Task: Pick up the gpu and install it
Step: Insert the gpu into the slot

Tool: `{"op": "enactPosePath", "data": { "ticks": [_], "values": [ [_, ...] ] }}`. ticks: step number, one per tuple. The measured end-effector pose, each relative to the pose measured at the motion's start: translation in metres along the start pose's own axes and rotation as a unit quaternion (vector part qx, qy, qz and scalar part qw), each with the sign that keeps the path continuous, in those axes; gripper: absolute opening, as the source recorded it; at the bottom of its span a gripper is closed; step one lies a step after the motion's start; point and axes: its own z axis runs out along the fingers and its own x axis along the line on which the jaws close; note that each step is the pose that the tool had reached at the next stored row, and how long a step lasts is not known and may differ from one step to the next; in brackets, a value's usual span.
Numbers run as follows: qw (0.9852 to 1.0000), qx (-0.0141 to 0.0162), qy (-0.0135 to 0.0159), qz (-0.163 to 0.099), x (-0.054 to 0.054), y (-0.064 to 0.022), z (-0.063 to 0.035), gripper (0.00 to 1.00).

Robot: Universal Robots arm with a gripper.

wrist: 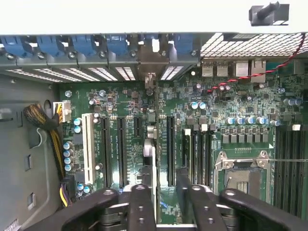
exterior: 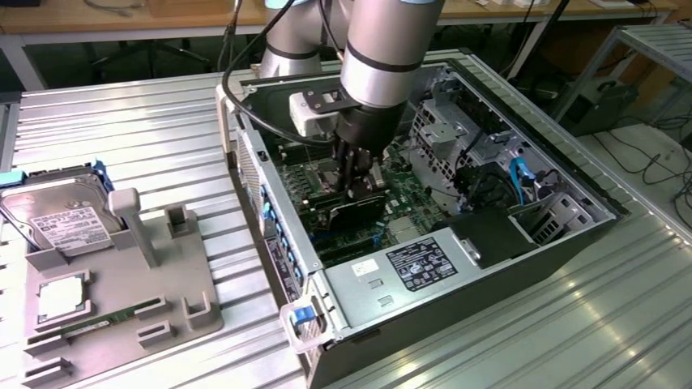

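The gpu (exterior: 357,214) is a dark card with a black fan face, standing inside the open computer case (exterior: 562,235) on the green motherboard (exterior: 406,198). My gripper (exterior: 357,188) reaches down into the case and is closing on the card's upper edge. In the wrist view the gpu (wrist: 149,149) is seen edge-on as a thin strip between my black fingers (wrist: 139,204), over the dark expansion slots (wrist: 170,149). Its metal end bracket (wrist: 149,72) meets the case's rear slot openings.
A silver power supply (exterior: 422,267) with a label fills the case's near end, and drive cages and blue cables (exterior: 517,182) line the exterior view's right. On the ribbed metal table, a grey fixture (exterior: 162,275) holds a hard drive (exterior: 60,212), a processor (exterior: 60,297) and a memory stick (exterior: 103,320).
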Motion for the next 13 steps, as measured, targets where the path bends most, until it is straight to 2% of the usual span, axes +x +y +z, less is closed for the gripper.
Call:
{"op": "enactPosePath", "data": {
  "ticks": [2, 3, 5, 13],
  "values": [
    [1.0000, 0.0000, 0.0000, 0.000, 0.0000, 0.0001, 0.0000, 0.20],
    [1.0000, 0.0000, 0.0000, 0.000, 0.0000, 0.0001, 0.0000, 0.20],
    [1.0000, 0.0000, 0.0000, 0.000, 0.0000, 0.0001, 0.0000, 0.11],
    [1.0000, 0.0000, 0.0001, 0.000, 0.0000, 0.0001, 0.0000, 0.11]
  ]
}}
